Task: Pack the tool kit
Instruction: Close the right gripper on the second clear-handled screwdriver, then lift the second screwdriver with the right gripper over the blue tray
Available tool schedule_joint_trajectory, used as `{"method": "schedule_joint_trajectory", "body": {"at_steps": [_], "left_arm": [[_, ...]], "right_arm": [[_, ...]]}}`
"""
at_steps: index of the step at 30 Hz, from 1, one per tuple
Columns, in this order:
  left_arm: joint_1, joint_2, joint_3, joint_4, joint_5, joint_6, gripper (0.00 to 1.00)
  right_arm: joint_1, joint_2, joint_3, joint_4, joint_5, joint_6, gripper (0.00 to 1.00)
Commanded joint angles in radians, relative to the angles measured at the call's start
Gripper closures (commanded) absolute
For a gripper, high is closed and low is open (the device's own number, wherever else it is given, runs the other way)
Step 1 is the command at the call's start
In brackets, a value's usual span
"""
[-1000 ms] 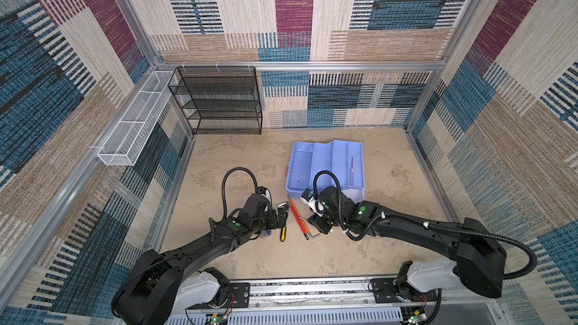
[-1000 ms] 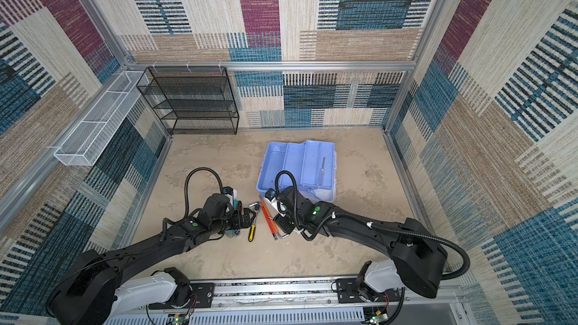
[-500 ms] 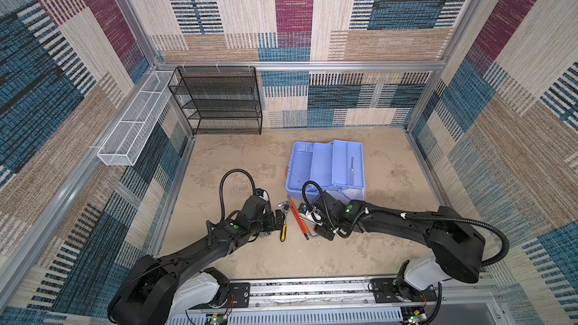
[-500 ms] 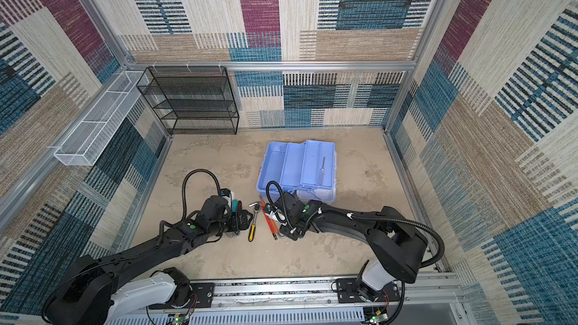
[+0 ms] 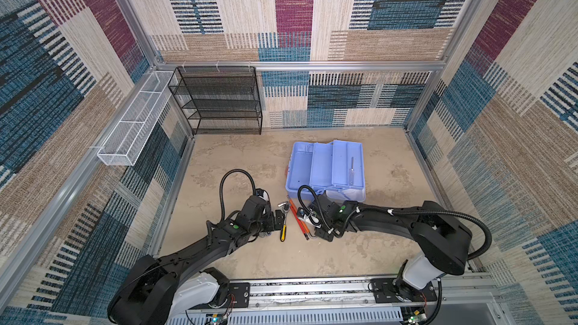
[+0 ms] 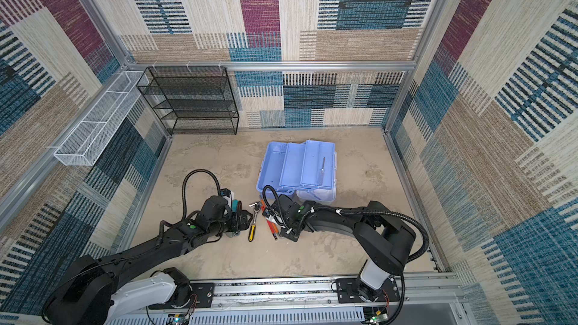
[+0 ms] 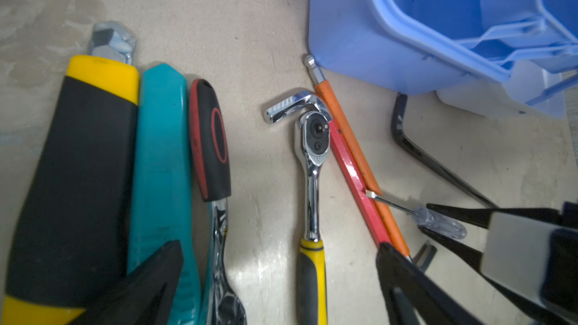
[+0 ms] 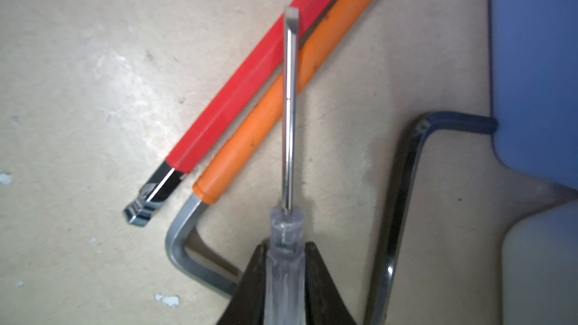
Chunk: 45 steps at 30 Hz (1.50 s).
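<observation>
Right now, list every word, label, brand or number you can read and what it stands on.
No text reads anywhere.
Black hex key: a faint mark at its bend, too blurred to read.
Ratchet: fine marks on its head, too small to read.
Tool kit: no lettering shows.

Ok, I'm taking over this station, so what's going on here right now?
The right gripper is shut on a clear-handled screwdriver, its tip over the red hex key and orange hex key, beside the open tool kit. The left gripper is open, holding nothing, low over the other loose tools. A second screwdriver lies in the kit's fold-out tray. The ratchet is on the table, not yet packed.
</observation>
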State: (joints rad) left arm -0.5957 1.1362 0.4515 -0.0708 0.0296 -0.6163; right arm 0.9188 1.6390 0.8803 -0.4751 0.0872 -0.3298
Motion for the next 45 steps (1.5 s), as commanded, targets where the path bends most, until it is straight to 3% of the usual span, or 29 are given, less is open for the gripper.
{"method": "schedule_joint_trajectory", "body": {"at_steps": [1, 12, 23, 28, 34, 45], "left_arm": [[0.000, 0.000, 0.003, 0.004, -0.014, 0.014, 0.00], [0.000, 0.004, 0.016, -0.022, -0.012, 0.028, 0.00], [-0.001, -0.010, 0.016, -0.032, -0.013, 0.030, 0.01], [-0.001, -0.009, 0.017, -0.032, -0.013, 0.029, 0.01], [-0.002, 0.001, 0.019, -0.028, -0.005, 0.027, 0.01], [-0.012, 0.009, 0.024, -0.018, 0.012, 0.037, 0.04]], "right_arm": [[0.000, 0.030, -0.001, -0.040, 0.013, -0.011, 0.78], [-0.012, 0.014, 0.017, 0.016, -0.017, 0.033, 0.92], [-0.052, -0.172, -0.007, 0.126, -0.159, 0.129, 0.92], [-0.153, -0.315, -0.033, 0.187, -0.244, 0.208, 0.92], [-0.322, -0.474, -0.051, 0.230, -0.253, 0.326, 0.91], [-0.594, -0.478, -0.027, 0.229, -0.218, 0.476, 0.89]]}}
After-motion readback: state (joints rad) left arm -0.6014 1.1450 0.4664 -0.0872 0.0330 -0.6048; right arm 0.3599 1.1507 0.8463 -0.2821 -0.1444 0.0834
